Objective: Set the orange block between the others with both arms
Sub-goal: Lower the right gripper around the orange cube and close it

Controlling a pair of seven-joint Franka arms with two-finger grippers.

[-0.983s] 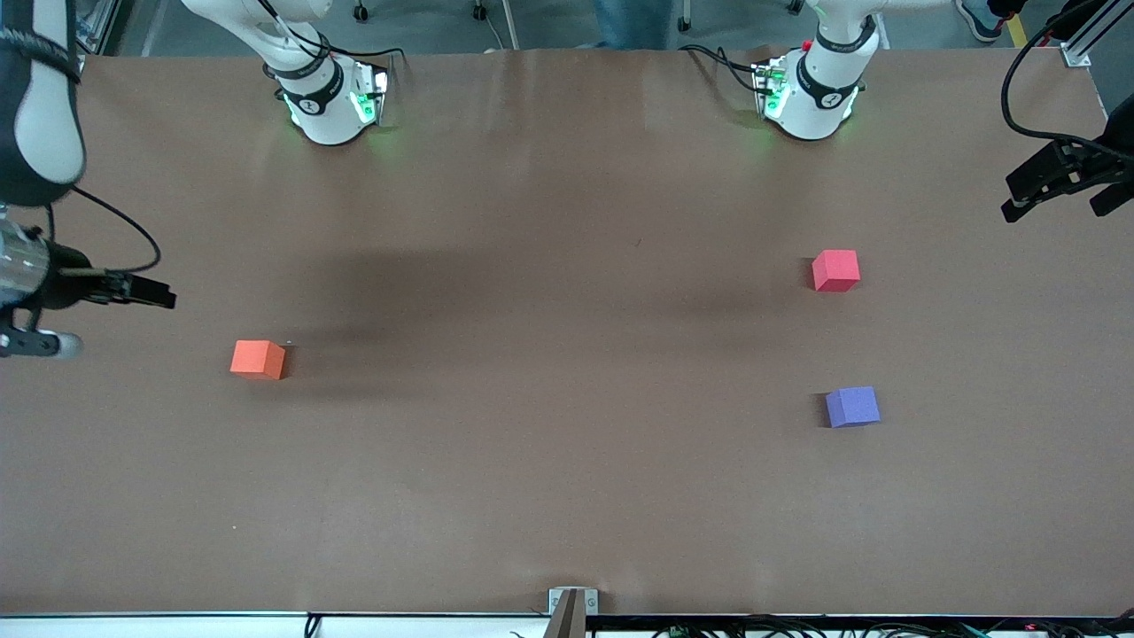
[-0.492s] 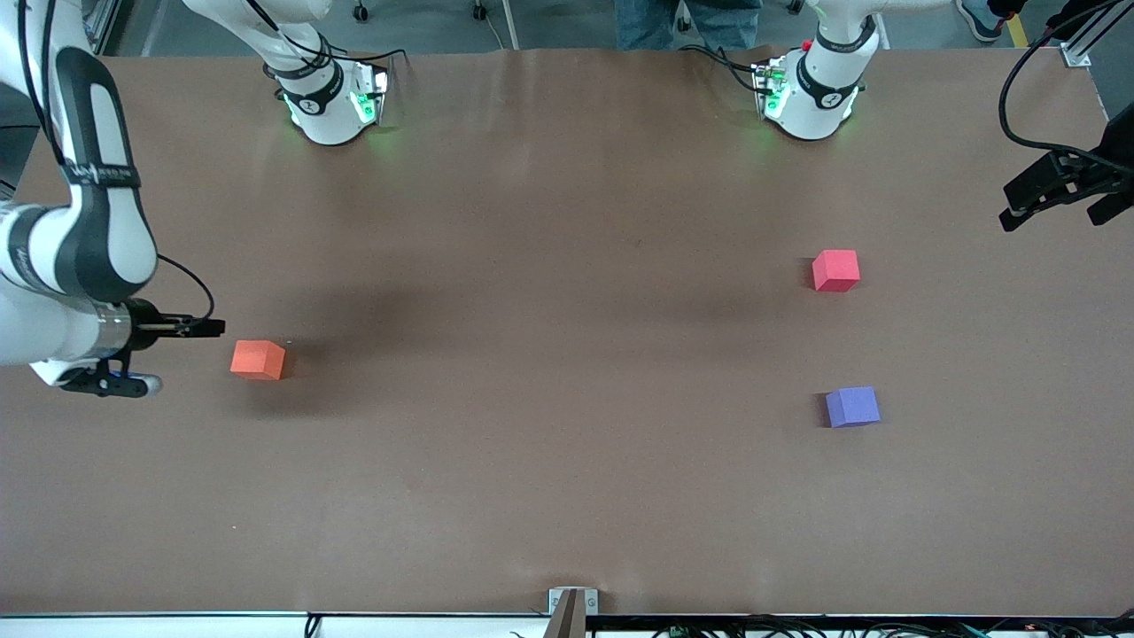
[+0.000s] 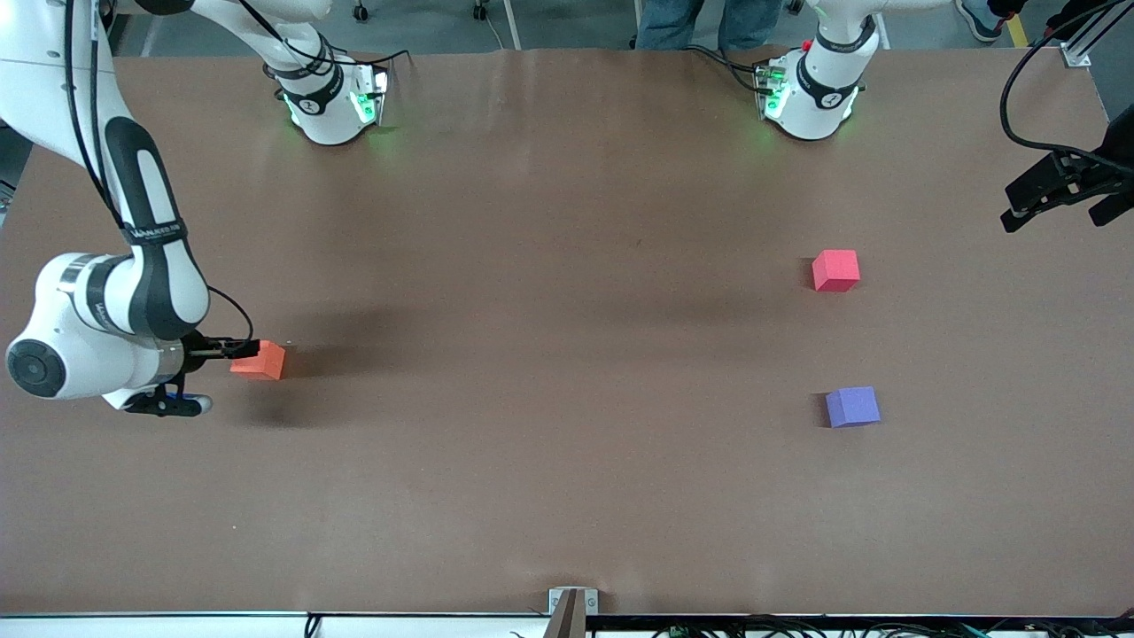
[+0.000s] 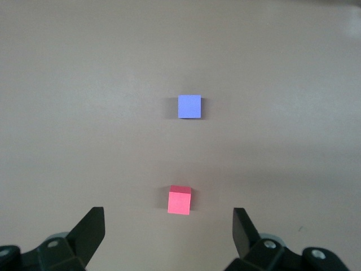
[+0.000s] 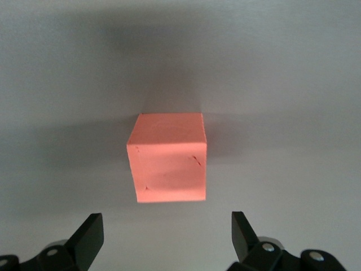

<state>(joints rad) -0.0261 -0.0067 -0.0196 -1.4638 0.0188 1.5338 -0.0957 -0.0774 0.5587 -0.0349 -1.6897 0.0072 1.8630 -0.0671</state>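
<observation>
The orange block rests on the brown table toward the right arm's end. My right gripper hangs low just beside it, open, its fingers wider than the block and nothing between them. The red-pink cube and the purple-blue cube sit apart toward the left arm's end, the purple-blue one nearer the front camera. My left gripper waits open and empty, high over the left arm's end of the table.
Both green-lit bases stand along the table's edge farthest from the front camera. A small metal bracket sits at the table's edge nearest that camera. A person's legs show past the bases.
My right arm has swung in from the table's end toward the orange block, and its gripper now sits right beside it. The left arm and all cubes have stayed put.
</observation>
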